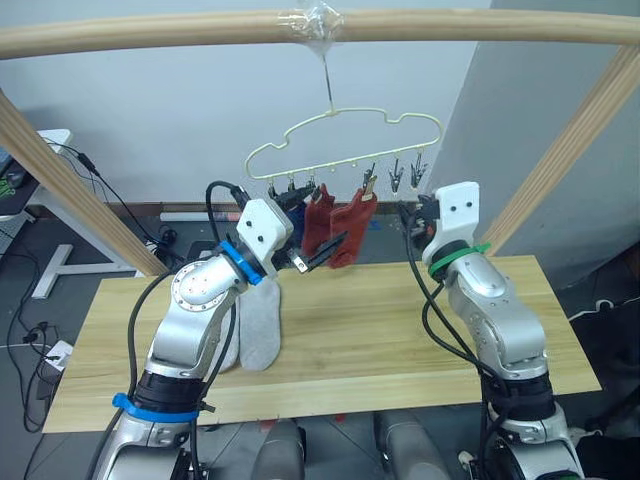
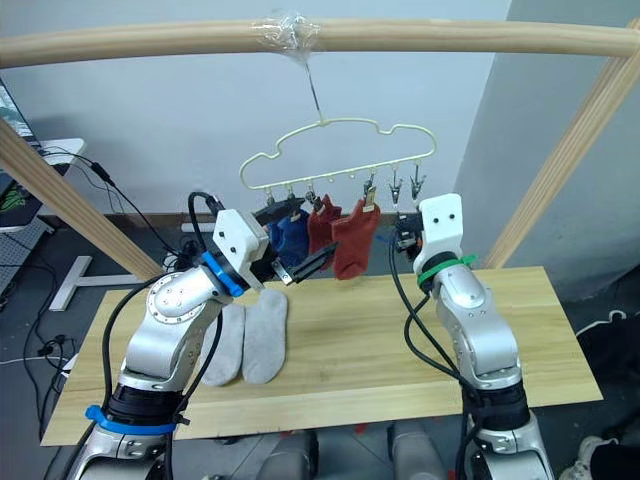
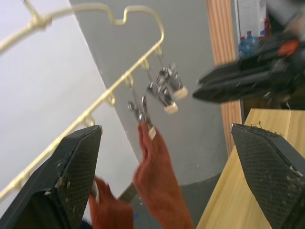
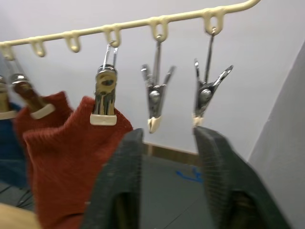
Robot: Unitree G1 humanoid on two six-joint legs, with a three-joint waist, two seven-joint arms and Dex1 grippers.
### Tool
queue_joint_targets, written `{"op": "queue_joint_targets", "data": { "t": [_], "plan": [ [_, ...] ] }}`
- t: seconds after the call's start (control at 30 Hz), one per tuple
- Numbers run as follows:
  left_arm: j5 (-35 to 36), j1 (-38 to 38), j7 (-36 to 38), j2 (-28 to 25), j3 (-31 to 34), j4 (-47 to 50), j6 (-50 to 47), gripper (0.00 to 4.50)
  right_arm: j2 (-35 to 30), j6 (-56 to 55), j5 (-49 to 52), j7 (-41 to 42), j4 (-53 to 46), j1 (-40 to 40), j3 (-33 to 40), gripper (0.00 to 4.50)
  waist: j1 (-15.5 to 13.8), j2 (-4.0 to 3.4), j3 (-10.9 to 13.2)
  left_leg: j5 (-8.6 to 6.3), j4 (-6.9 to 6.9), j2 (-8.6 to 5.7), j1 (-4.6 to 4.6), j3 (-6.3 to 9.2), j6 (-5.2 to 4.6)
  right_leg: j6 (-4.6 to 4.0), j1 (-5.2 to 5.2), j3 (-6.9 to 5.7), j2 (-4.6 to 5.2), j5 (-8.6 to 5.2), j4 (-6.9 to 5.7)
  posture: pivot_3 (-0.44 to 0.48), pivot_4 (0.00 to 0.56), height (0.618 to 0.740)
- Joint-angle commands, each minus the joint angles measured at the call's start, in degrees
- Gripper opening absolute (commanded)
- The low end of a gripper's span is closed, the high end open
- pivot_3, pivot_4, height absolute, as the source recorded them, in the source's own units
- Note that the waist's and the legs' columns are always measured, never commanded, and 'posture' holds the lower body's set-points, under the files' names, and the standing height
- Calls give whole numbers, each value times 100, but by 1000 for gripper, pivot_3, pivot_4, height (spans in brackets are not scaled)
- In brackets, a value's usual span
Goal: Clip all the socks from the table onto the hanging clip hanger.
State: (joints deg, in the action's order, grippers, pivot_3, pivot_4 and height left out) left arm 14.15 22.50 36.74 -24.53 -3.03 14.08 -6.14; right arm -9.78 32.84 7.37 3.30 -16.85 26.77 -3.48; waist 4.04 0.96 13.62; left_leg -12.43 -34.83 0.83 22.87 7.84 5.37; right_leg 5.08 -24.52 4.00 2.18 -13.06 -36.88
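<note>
Hanging four, two grey socks left

Four socks already hang from the clip hanger (image 1: 345,140): two blue (image 2: 288,235) and two rust red socks (image 2: 352,240). The two light grey socks (image 2: 250,340) lie side by side on the table (image 1: 400,330), long axes running away from the robot, below and behind the left gripper (image 1: 318,256), whose fingers are spread and empty. The right gripper (image 4: 167,157), also parted and empty, sits just under the two free clips (image 4: 178,95). The left arm looks nearer the grey pair.

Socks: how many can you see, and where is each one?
6. Two grey socks lie side by side on the table. Two red socks and two blue socks hang clipped on the hanger; the blue ones are partly hidden by the left arm.
</note>
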Motion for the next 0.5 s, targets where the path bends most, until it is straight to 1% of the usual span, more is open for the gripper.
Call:
{"op": "queue_joint_targets", "data": {
  "t": [0.03,0.07,0.27,0.3,0.33,0.5],
  "plan": [
    [13,-13,-175,-20,236,367,40,4500,142,-346,-135,-60,206,245,47,1671,-1,-4,6,0,0,0,-2,-1,0,0,0,0,0,0,-1,42,222,740],
    [11,5,-202,-24,248,386,-1,4500,176,-405,-162,-68,319,296,60,1671,-3,-3,7,0,0,0,-1,-1,0,0,-1,0,0,0,-1,60,222,740],
    [18,48,-218,-71,261,420,-142,4500,394,-841,-249,-43,1108,699,91,1671,-70,-3,9,0,0,0,0,-2,0,-1,-1,1,0,0,0,60,222,740],
    [27,21,-214,-87,266,453,-155,4500,438,-909,-246,-63,1243,760,121,1671,-75,-4,9,0,1,0,1,-2,0,-1,-1,1,0,0,0,87,220,740],
    [34,1,-215,-99,270,477,-165,4500,468,-960,-246,-78,1336,798,145,1671,-85,-3,9,0,1,0,1,-2,0,-1,-2,1,0,0,0,87,220,740],
    [67,1,-225,-156,300,575,-242,4500,488,-1201,-284,-112,1794,1016,229,1671,-128,-4,9,0,1,0,2,-2,0,-1,-2,1,0,1,0,102,216,740]
  ]
}}
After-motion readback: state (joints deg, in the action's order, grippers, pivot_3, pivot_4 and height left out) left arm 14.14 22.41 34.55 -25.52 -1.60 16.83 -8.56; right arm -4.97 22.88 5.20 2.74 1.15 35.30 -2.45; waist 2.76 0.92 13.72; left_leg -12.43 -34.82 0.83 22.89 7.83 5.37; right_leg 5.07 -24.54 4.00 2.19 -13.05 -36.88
